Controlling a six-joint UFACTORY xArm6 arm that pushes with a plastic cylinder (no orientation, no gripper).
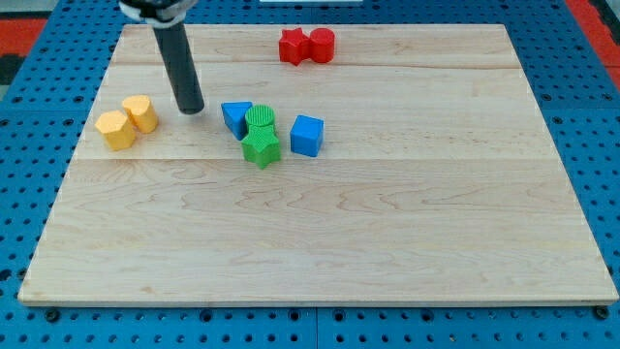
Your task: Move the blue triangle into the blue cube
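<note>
The surface [387, 242] is pale wood with visible grain, smooth and matt. The rod above my tip [192, 110] looks dark and faintly glossy. The green blocks [260, 136] at centre show ribbed faces.

On the board [387, 242], my tip [191, 110] rests just left of the triangle [235, 116]; two blocks [260, 136] separate it from the cube [307, 135]. Far: a pair [306, 46]. Left: another pair [128, 121].
</note>
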